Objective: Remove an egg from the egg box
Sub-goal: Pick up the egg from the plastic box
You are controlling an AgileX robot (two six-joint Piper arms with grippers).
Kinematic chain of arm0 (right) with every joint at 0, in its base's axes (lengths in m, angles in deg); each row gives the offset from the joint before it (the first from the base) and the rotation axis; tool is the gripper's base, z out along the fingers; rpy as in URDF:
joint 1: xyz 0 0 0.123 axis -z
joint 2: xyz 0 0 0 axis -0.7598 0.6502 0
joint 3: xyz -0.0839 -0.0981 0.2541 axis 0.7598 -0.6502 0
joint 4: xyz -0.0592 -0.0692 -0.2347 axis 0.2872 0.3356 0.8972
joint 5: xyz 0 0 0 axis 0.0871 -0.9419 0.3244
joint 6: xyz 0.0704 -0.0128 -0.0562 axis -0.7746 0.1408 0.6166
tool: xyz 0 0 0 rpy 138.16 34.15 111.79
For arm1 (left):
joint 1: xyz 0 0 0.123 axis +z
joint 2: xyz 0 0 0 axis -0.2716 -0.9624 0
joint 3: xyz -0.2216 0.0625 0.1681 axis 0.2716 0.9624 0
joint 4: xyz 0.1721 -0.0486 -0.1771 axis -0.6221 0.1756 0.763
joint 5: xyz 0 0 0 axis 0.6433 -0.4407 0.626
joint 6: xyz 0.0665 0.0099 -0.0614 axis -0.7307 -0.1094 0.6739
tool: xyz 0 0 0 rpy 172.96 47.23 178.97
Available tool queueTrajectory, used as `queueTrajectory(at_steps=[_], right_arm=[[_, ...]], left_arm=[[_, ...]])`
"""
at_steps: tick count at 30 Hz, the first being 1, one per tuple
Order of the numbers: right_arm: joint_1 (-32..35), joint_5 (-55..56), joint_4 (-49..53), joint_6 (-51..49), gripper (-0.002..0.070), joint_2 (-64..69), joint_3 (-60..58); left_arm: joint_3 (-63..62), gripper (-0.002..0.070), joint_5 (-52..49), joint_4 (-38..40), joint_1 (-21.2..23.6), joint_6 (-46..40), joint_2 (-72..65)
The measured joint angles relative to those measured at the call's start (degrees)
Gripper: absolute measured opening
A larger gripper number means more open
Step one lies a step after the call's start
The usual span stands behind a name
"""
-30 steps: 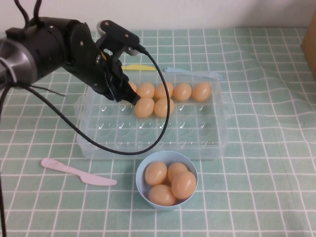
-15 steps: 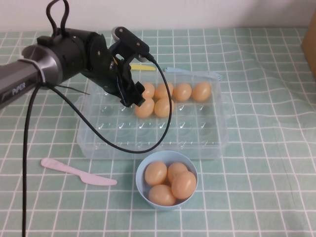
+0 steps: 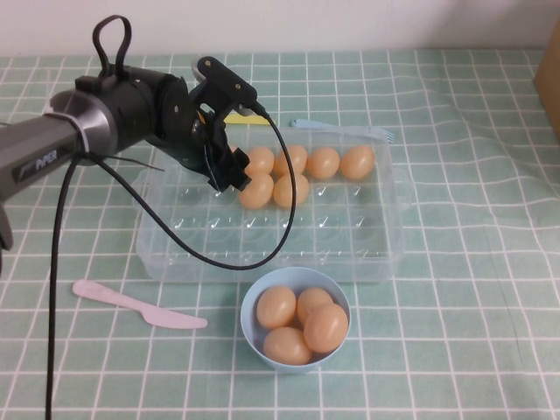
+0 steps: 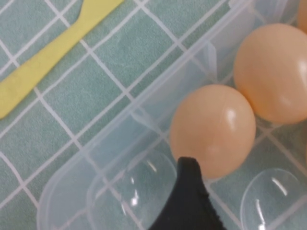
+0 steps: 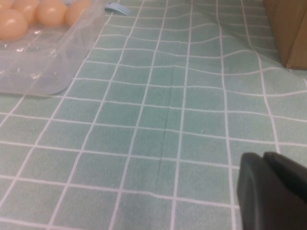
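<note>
The clear plastic egg box [image 3: 219, 254] lies mid-table with several orange-tan eggs in its far rows. My left gripper [image 3: 230, 173] is down inside the box at the left end of those rows. It hides the far-left egg in the high view. In the left wrist view that egg [image 4: 213, 129] sits by the box's wall, and one black finger [image 4: 189, 191] rests against its side. The other finger is out of frame, and the jaws look open. My right gripper [image 5: 273, 191] is shut and empty over bare cloth to the right of the box, outside the high view.
A light-blue bowl [image 3: 246, 308] holding several eggs stands in front of the box. A pink plastic knife [image 3: 131, 304] lies front left. A yellow knife [image 3: 247, 120] and a blue fork [image 3: 341, 127] lie behind the box. A cardboard box [image 3: 551, 70] is at the far right.
My left arm has swung lower and further to the right over the box. Its gripper tip has stayed by the leftmost eggs. The eggs and the bowl have not moved.
</note>
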Motion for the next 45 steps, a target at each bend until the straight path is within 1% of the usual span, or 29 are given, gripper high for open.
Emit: queueTrajectory(at_steps=[14, 45], right_arm=[[0.0, 0.0, 0.0, 0.0, -0.0018, 0.0, 0.0], [0.0, 0.0, 0.0, 0.0, -0.0018, 0.0, 0.0]], left_arm=[[0.0, 0.0475, 3.3, -2.5, 0.0, 0.2, -1.5], [-0.5, 0.0475, 9.1, -2.8, 0.5, 0.2, -4.9]])
